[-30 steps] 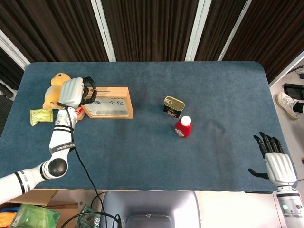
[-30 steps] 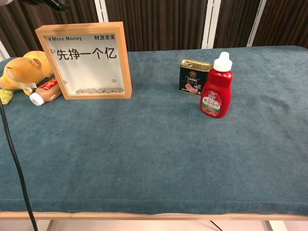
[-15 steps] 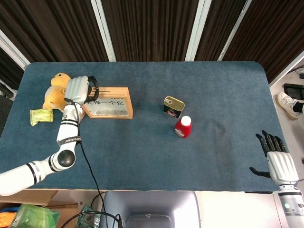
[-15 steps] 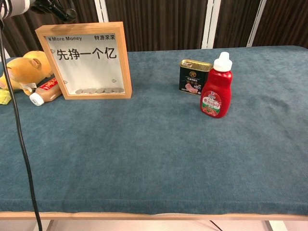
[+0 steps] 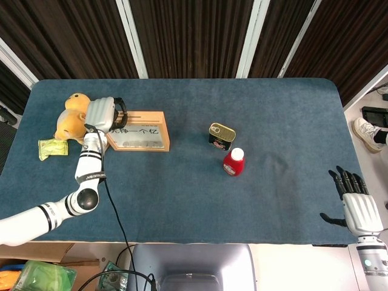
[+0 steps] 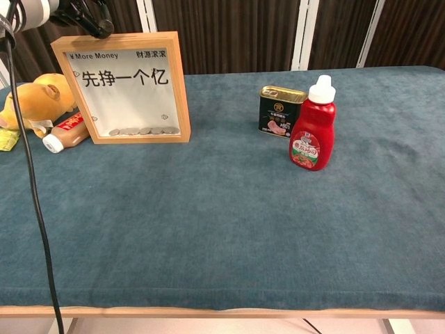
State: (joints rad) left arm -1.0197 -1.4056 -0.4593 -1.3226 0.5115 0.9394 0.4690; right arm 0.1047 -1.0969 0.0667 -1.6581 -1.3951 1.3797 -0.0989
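1. Frame first: the wooden picture frame (image 6: 119,88) stands upright on the left part of the table (image 5: 200,182), its printed face towards my chest camera, its long top edge running left to right.
2. My left hand (image 5: 103,114) hovers right over the frame's left top corner; in the chest view part of its pale body shows, with its dark fingers (image 6: 89,15) curled just above that corner. I cannot tell whether they touch the wood, and I see nothing held in them.
3. My right hand (image 5: 357,206) sits well apart, off the near right edge of the table, fingers spread and holding nothing. The left hand is plainly the nearer one.
4. From the fingers the frame lies directly below and stretches away to my right, so I judge any grip has to meet the top rail from above.
5. The frame looks light wood, white panel with black characters, a row of coins along the bottom inside.
6. Just beside its left edge lie a small bottle (image 6: 64,133) and a yellow plush toy (image 6: 36,101); further right stand a tin (image 6: 281,111) and a red sauce bottle (image 6: 313,125).
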